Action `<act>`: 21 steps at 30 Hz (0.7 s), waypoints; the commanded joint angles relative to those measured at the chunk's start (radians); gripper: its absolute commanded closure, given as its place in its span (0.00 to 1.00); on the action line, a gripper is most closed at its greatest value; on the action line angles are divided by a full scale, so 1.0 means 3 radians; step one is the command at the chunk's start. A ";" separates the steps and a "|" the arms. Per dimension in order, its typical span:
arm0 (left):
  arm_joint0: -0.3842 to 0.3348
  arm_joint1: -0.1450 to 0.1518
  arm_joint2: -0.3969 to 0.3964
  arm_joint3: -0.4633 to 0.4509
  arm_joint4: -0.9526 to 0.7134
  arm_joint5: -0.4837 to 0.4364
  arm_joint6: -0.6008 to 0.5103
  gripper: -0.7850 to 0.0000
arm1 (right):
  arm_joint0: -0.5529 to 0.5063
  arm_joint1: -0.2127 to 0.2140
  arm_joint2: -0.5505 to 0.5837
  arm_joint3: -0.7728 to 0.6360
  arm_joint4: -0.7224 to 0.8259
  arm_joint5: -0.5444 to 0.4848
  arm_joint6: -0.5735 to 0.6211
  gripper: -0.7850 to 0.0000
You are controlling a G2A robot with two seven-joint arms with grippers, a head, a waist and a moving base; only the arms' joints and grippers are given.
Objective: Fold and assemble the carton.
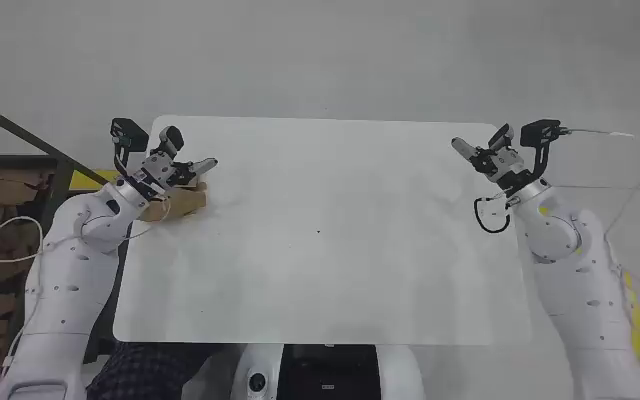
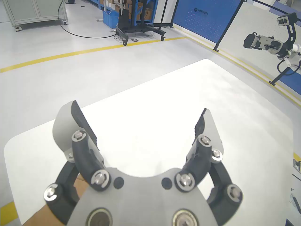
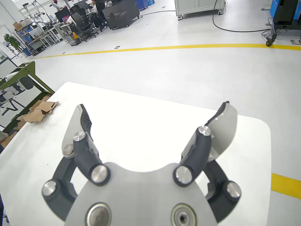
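1. The white worktop [image 1: 320, 260] is the largest item, a rectangle with rounded corners.
2. The left arm [image 1: 95, 215] stands at the worktop's left edge and the right arm [image 1: 560, 230] at its right edge, well apart.
3. The brown carton [image 1: 185, 203] lies on the worktop near the far left corner, directly beneath the left arm's wrist. In the right wrist view the carton [image 3: 41, 112] shows loose flaps and is not squared into a box.
4. The left gripper [image 2: 140, 106] is above the carton with its jaws spread wide and nothing between them. The carton sits under the gripper's base, not between the pads. The gripper is not in contact with the carton.
5. The right gripper [image 3: 154, 104] is over the far right corner of the worktop, jaws likewise spread wide and holding nothing.
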 commanded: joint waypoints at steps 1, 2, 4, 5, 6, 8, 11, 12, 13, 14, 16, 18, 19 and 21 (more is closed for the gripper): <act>0.0000 0.0000 0.0000 0.0000 0.0000 0.0000 0.0000 0.00 | 0.0000 0.0000 0.0000 0.0000 0.0000 0.0000 0.0000 0.00; 0.0000 0.0000 0.0000 0.0000 0.0000 0.0000 0.0000 0.00 | 0.0000 0.0000 0.0000 0.0000 0.0000 0.0000 0.0000 0.00; 0.0000 0.0000 0.0000 0.0000 0.0000 0.0000 0.0000 0.00 | 0.0000 0.0000 0.0000 0.0000 0.0000 0.0000 0.0000 0.00; 0.0000 0.0000 0.0000 0.0000 0.0000 0.0000 0.0000 0.00 | 0.0000 0.0000 0.0000 0.0000 0.0000 0.0000 0.0000 0.00; 0.0000 0.0000 0.0000 0.0000 0.0000 0.0000 0.0000 0.00 | 0.0000 0.0000 0.0000 0.0000 0.0000 0.0000 0.0000 0.00; 0.0000 0.0000 0.0000 0.0000 0.0000 0.0000 0.0000 0.00 | 0.0000 0.0000 0.0000 0.0000 0.0000 0.0000 0.0000 0.00; 0.0000 0.0000 0.0000 0.0000 0.0000 0.0000 0.0000 0.00 | 0.0000 0.0000 0.0000 0.0000 0.0000 0.0000 0.0000 0.00; 0.0000 0.0000 0.0000 0.0000 0.0000 0.0000 0.0000 0.00 | 0.0000 0.0000 0.0000 0.0000 0.0000 0.0000 0.0000 0.00; 0.0000 0.0000 0.0000 0.0000 0.0000 0.0000 0.0000 0.00 | 0.0000 0.0000 0.0000 0.0000 0.0000 0.0000 0.0000 0.00; 0.0002 0.0000 -0.0003 -0.0002 -0.0002 0.0014 0.0001 0.00 | 0.0000 0.0000 0.0000 0.0000 0.0000 0.0000 0.0000 0.00; 0.0022 0.0002 -0.0037 0.0006 -0.0094 0.0018 -0.0028 0.00 | 0.0000 0.0000 0.0000 0.0000 0.0000 0.0000 0.0000 0.00; 0.0029 0.0008 -0.0099 0.0096 -0.0414 -0.0109 -0.0075 0.00 | 0.0000 0.0000 0.0000 0.0000 0.0000 0.0000 0.0000 0.00; 0.0033 0.0015 -0.0130 0.0162 -0.0570 -0.0182 -0.0142 0.00 | 0.0000 0.0000 0.0000 0.0000 0.0000 0.0000 0.0000 0.00; 0.0005 0.0037 -0.0206 0.0278 -0.0820 -0.0241 -0.0339 0.00 | 0.0000 0.0000 0.0000 0.0000 0.0000 0.0000 0.0000 0.00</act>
